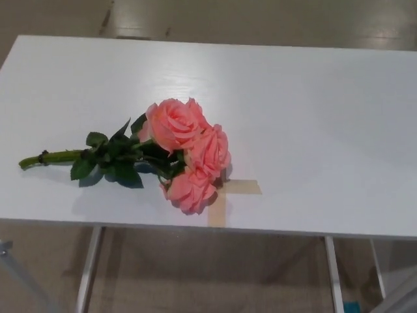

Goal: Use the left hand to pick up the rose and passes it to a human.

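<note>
Nearest the camera runs the front edge of the white table (313,130), with its pale metal legs (87,274) dropping to the floor below, and just behind that edge a cross of tan masking tape (242,188) is stuck to the top. Resting partly over the tape's left arm is the rose (186,153), really a small bunch of three salmon-pink blooms lying on its side, heads toward the middle of the table and the green stem (52,157) pointing out toward the robot's left. Dark leaves (111,160) cluster where the stem meets the flowers. Neither robot hand shows anywhere in the view, so whether either is released or clenched cannot be told, and nothing has hold of the flowers; no person is in sight either. Judging by looks, the bunch should be very light, with soft petals that would bruise or shed if squeezed, while the stem appears firmer and is likely the safer place to grip. Its bare stretch left of the leaves lies flat on the table and well apart from the blooms, which suits the left hand. A dark band seems to wrap the stem near its end. No brand, label or writing can be read anywhere.
</note>
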Robot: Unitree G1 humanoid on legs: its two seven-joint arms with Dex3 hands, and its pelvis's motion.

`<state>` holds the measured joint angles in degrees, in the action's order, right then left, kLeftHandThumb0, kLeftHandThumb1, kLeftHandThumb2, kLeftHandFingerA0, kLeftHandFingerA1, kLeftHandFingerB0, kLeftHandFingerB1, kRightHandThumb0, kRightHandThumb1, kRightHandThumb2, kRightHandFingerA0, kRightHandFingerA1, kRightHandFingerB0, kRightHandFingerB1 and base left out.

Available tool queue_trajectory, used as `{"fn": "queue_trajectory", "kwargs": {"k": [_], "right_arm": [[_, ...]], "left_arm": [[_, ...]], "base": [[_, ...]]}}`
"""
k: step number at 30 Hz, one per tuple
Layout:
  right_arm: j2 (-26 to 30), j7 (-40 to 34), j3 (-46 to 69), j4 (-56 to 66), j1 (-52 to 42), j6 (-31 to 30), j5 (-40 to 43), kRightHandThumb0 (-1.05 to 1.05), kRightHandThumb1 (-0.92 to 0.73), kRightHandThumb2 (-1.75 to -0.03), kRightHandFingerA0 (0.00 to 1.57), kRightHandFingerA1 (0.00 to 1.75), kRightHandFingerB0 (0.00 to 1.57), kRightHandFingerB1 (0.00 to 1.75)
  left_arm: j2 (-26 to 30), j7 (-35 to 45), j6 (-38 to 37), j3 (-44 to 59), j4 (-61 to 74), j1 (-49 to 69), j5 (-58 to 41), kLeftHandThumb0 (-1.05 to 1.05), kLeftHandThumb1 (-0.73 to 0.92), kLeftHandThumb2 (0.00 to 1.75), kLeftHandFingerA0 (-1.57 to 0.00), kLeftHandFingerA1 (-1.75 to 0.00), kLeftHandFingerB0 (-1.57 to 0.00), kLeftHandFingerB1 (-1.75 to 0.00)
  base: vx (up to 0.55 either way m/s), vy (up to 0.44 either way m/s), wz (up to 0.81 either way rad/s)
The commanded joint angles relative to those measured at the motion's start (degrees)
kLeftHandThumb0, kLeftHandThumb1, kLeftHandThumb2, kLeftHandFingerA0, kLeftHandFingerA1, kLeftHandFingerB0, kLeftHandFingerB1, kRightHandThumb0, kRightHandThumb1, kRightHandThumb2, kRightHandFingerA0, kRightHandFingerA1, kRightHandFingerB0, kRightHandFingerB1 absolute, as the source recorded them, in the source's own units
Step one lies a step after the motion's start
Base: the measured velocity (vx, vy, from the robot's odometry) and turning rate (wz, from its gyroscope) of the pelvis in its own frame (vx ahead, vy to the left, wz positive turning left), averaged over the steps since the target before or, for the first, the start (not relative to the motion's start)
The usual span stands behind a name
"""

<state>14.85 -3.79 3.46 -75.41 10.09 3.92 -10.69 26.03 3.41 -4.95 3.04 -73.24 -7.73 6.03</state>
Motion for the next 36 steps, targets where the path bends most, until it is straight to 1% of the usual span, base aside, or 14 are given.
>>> {"fn": "queue_trajectory", "kwargs": {"k": [1, 2, 3, 5, 6, 7, 9, 15, 17, 18, 19, 20, 23, 36], "right_arm": [[-0.25, -0.82, 0.47, -0.73, 0.09, 0.91, 0.74, -0.32, -0.68, -0.60, 0.66, 0.42, 0.47, 0.36], [-0.14, -0.75, 0.47, -0.75, -0.03, 0.96, 0.75, -0.32, -0.68, -0.60, 0.66, 0.42, 0.46, 0.36], [-0.13, -0.73, 0.38, -0.78, 0.05, 0.99, 0.66, -0.31, -0.68, -0.60, 0.66, 0.42, 0.46, 0.36], [-0.19, -0.72, 0.30, -0.89, 0.17, 0.98, 0.56, -0.31, -0.68, -0.60, 0.66, 0.42, 0.46, 0.36], [-0.21, -0.70, 0.24, -0.87, -0.07, 1.11, 0.52, -0.39, -0.59, -0.77, 0.60, 0.52, 0.43, 0.46], [-0.34, -0.72, 0.18, -0.88, -0.06, 1.14, 0.48, -0.31, -0.68, -0.60, 0.66, 0.42, 0.46, 0.36], [-0.49, -0.74, 0.10, -0.85, -0.01, 1.28, 0.44, -0.31, -0.68, -0.60, 0.66, 0.43, 0.46, 0.36], [-0.70, -0.57, 0.32, -0.92, 0.32, 1.26, 0.70, -0.30, -0.68, -0.60, 0.67, 0.43, 0.46, 0.36], [-0.59, -0.49, 0.27, -1.01, -0.34, 1.32, 0.62, -0.30, -0.68, -0.60, 0.67, 0.43, 0.46, 0.36], [-0.67, -0.52, 0.27, -1.07, 0.09, 1.11, 0.61, -0.30, -0.68, -0.60, 0.68, 0.43, 0.47, 0.37], [-0.65, -0.50, 0.29, -1.08, 0.25, 1.06, 0.62, -0.30, -0.68, -0.60, 0.68, 0.43, 0.47, 0.37], [-0.64, -0.54, 0.12, -1.12, 0.37, 0.90, 0.45, -0.30, -0.68, -0.60, 0.68, 0.43, 0.47, 0.37], [-0.67, -0.70, -0.46, -1.26, -0.07, 0.65, -0.06, -0.30, -0.68, -0.60, 0.68, 0.43, 0.47, 0.37], [-0.36, -0.77, -0.92, -1.11, 0.12, 0.87, -0.08, -0.31, -0.68, -0.61, 0.68, 0.43, 0.49, 0.37]], "left_arm": [[0.57, 0.76, -1.42, 0.15, -1.01, 0.22, 0.32, -0.42, 0.59, 0.58, -0.58, -0.40, -0.41, -0.34], [0.36, -0.08, -1.38, -0.28, -1.08, 0.29, 0.81, -0.49, 0.50, 0.76, -0.51, -0.50, -0.34, -0.44], [0.29, -0.52, -1.55, -0.31, -1.11, 0.24, 0.88, -0.42, 0.59, 0.58, -0.54, -0.38, -0.39, -0.34], [0.26, -1.04, -2.26, -0.09, -1.11, 0.32, 0.67, -0.42, 0.59, 0.58, -0.51, -0.38, -0.37, -0.33], [0.24, -1.20, -2.92, 0.24, -0.85, 0.60, 0.32, -0.42, 0.59, 0.58, -0.49, -0.37, -0.36, -0.33], [0.33, -1.18, -3.52, 0.62, -0.57, 0.61, -0.06, -0.43, 0.57, 0.57, -0.47, -0.37, -0.35, -0.33], [0.23, -0.52, -8.29, 2.62, 2.64, 0.72, -2.09, -0.52, 0.44, 0.70, -0.40, -0.46, -0.29, -0.41], [2.45, 7.63, -14.51, 5.94, 18.50, 7.22, -5.67, -0.46, 0.49, 0.55, -0.41, -0.36, -0.41, -0.34], [3.45, 13.04, -12.84, 7.24, 28.67, 12.64, -8.79, -0.47, 0.48, 0.55, -0.43, -0.37, -0.43, -0.35], [6.16, 21.58, -9.75, 8.55, 39.62, 17.49, -14.27, -0.58, 0.41, 0.72, -0.44, -0.48, -0.39, -0.43], [6.39, 22.50, -9.06, 8.74, 41.29, 18.08, -14.86, -0.58, 0.41, 0.72, -0.44, -0.48, -0.39, -0.43], [8.09, 26.50, -6.09, 9.47, 46.20, 20.39, -17.88, -0.44, 0.46, 0.54, -0.54, -0.40, -0.51, -0.37], [14.16, 40.59, 1.07, 12.69, 60.78, 28.93, -28.85, -0.42, 0.47, 0.54, -0.54, -0.40, -0.53, -0.38], [16.60, 51.58, 4.52, 26.31, 94.50, 39.69, -55.93, -0.31, 0.41, 0.52, -0.64, -0.48, -0.51, -0.38]], "base": [[0.00, 0.000, 0.00], [0.00, 0.000, 0.00], [0.00, 0.000, 0.00], [0.00, 0.000, 0.00], [0.00, 0.000, 0.00], [0.00, 0.000, 0.00], [0.00, 0.000, 0.00], [0.00, 0.000, 0.00], [0.00, 0.000, 0.00], [0.00, 0.000, 0.00], [0.00, 0.000, 0.00], [0.00, 0.000, 0.00], [0.00, 0.000, 0.00], [0.00, 0.000, 0.00]]}}
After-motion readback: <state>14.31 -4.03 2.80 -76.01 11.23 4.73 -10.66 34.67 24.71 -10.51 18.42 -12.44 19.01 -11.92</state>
